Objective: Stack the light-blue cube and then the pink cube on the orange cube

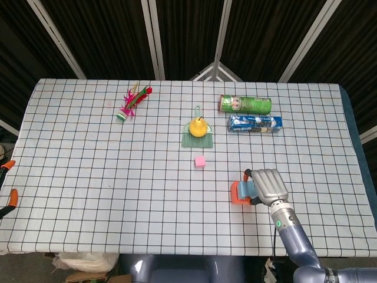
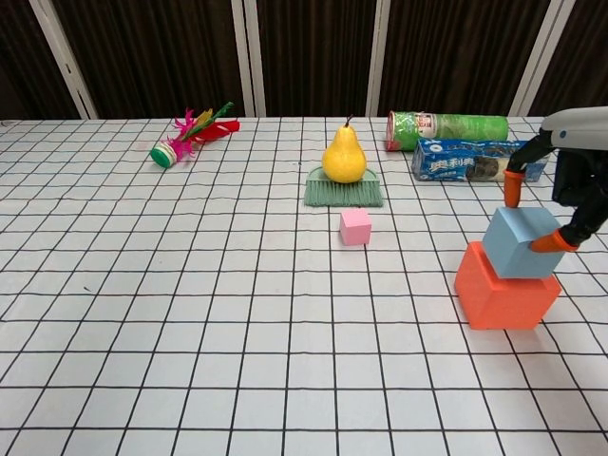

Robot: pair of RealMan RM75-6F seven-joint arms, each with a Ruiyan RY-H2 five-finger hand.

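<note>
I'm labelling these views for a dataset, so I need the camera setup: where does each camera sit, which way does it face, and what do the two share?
Head view: high above the near edge, looking steeply down on the checked table; shows the right robot hand and its forearm.
Chest view: low at the near edge, facing across the table toward the dark curtains; only the right robot hand shows.
Both share the light-blue cube on the orange cube, the pink cube and the pear.
</note>
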